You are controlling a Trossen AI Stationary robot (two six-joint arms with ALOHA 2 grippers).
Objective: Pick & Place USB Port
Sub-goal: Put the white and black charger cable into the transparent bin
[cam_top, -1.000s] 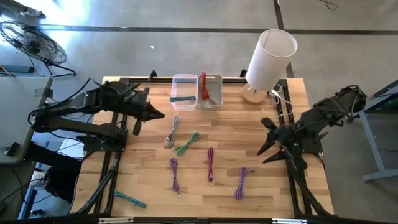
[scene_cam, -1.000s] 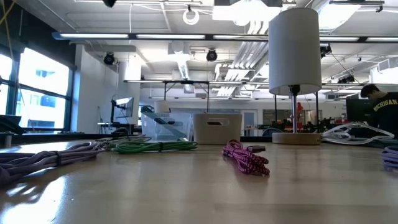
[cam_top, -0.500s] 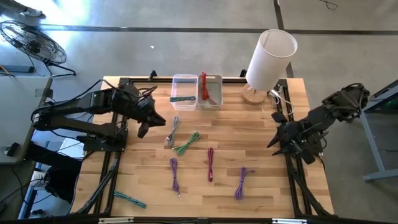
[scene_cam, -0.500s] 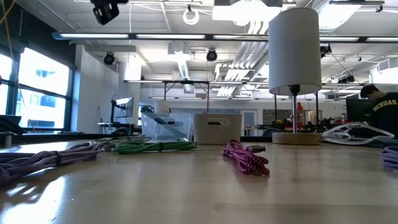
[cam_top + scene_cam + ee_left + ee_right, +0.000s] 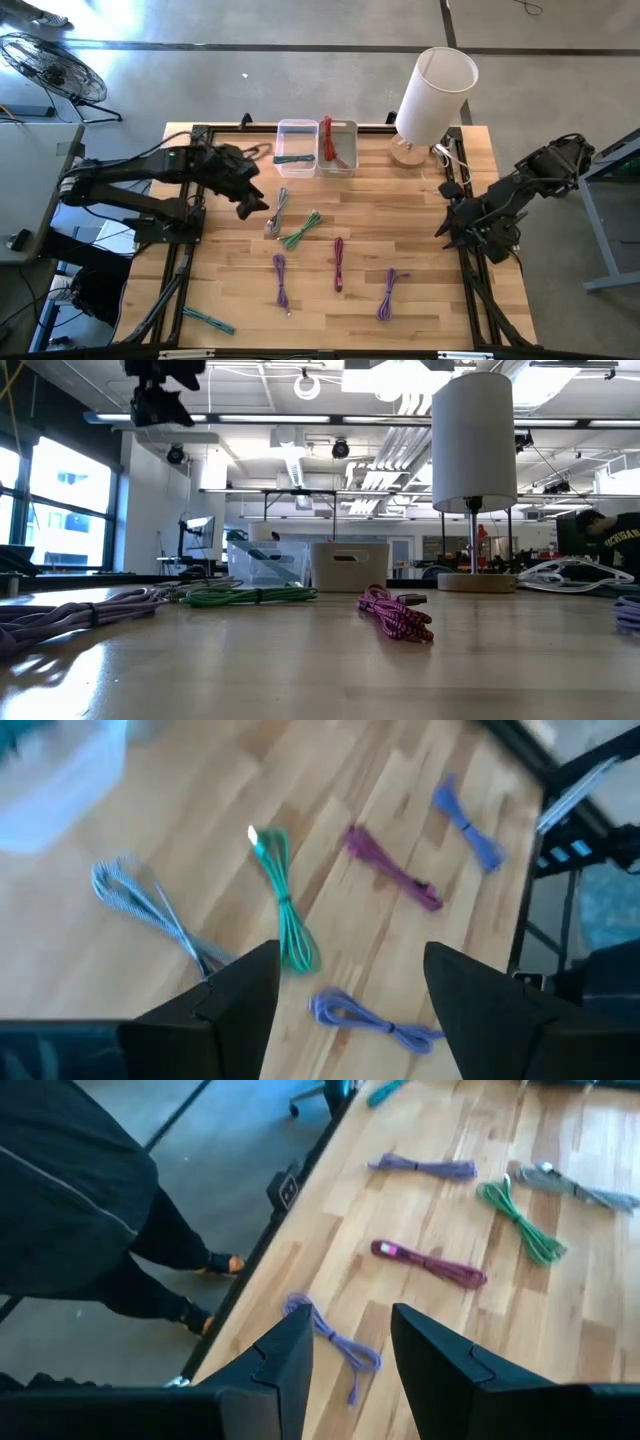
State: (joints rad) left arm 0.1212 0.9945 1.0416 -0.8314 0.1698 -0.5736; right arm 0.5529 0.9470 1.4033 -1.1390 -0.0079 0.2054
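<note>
Several bundled USB cables lie flat on the wooden table: a grey one (image 5: 278, 212), a green one (image 5: 300, 230), a magenta one (image 5: 339, 262), two purple ones (image 5: 280, 278) (image 5: 388, 293) and a teal one (image 5: 208, 320). My left gripper (image 5: 250, 205) hovers open above the table, just left of the grey cable (image 5: 150, 905); nothing is between its fingers (image 5: 230, 1005). My right gripper (image 5: 450, 230) hangs open near the table's right edge, holding nothing.
A clear bin and a grey bin stand at the far edge, one (image 5: 297, 147) holding a teal cable, the other (image 5: 338, 145) a red one. A white lamp (image 5: 435, 95) stands at the far right. A person in dark clothes (image 5: 70, 1200) is beside the table.
My left gripper has moved down, closing on the grey cable, and has opened. My right gripper has drawn back toward the table's right edge. The cables have stayed where they were.
</note>
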